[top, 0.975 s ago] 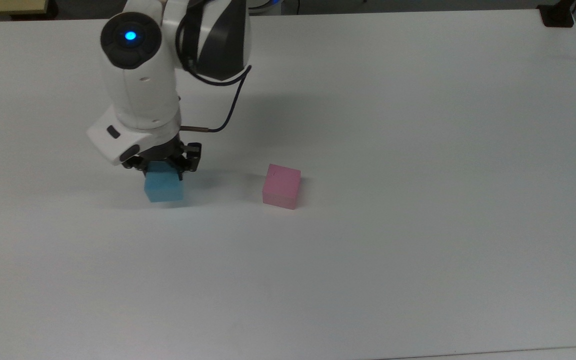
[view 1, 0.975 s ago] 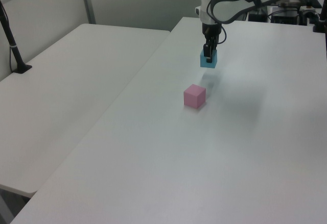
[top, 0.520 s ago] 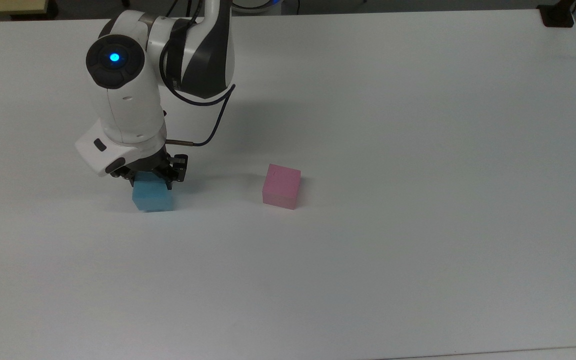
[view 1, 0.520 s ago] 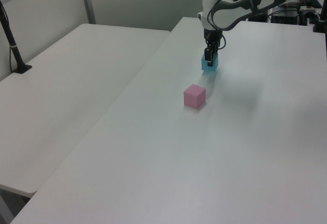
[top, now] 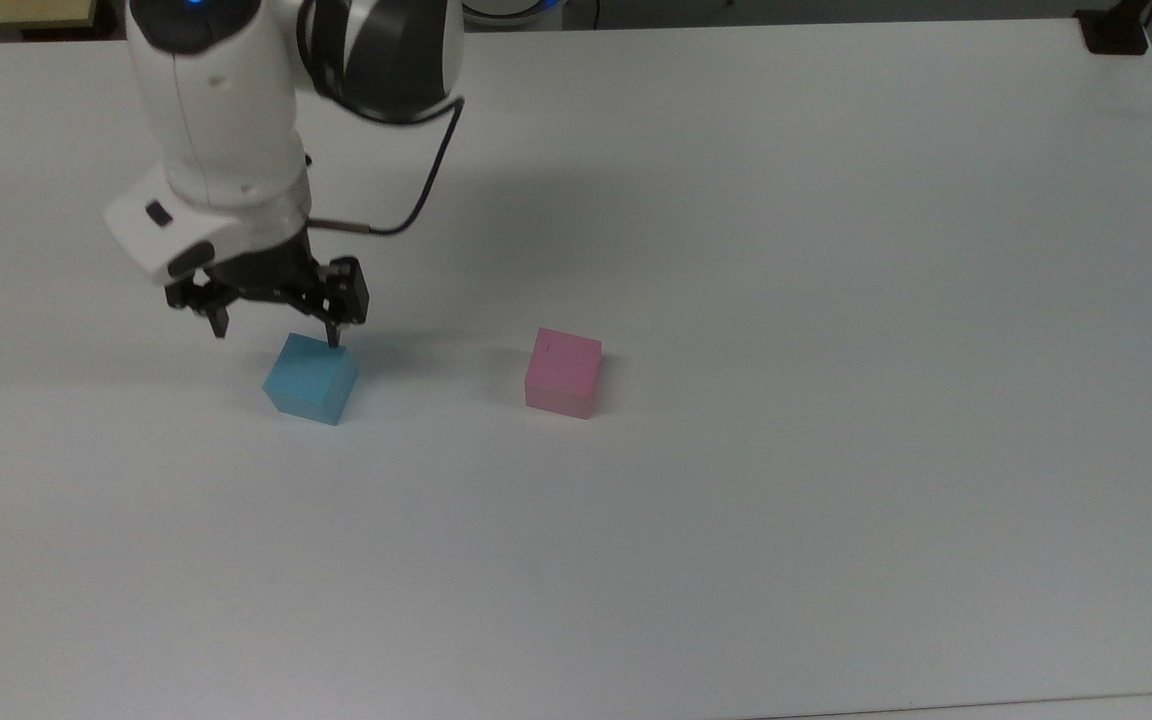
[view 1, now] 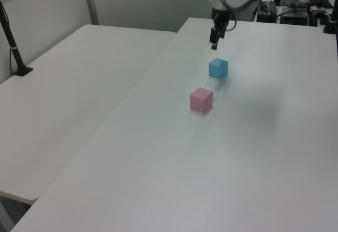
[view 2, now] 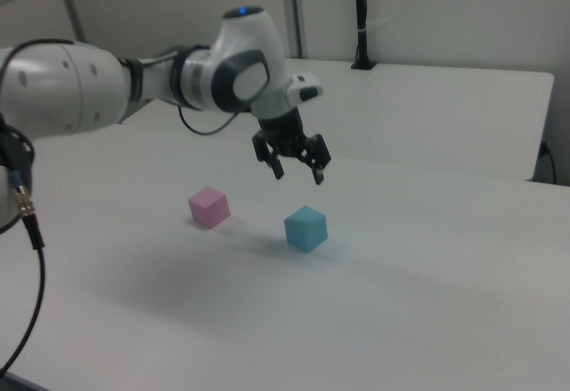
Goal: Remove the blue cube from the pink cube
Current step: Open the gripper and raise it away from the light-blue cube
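Observation:
The blue cube (top: 310,379) (view 1: 218,68) (view 2: 305,229) rests on the white table, on its own, to the top view's left of the pink cube (top: 563,373) (view 1: 201,99) (view 2: 209,207). A clear gap of table separates the two cubes. My gripper (top: 276,328) (view 2: 297,173) (view 1: 214,40) hangs open just above the blue cube, its fingers spread and holding nothing. In the right view it is clearly lifted off the cube.
The white table (top: 786,300) stretches wide around both cubes. A second white table (view 1: 79,73) adjoins it in the left view. A black post (view 1: 13,47) stands on that second table, and a black mount (top: 1114,30) sits at the top view's far right corner.
The gripper set the blue cube down on the table, opened and let go of it, then rose straight up. The pink cube has not moved.

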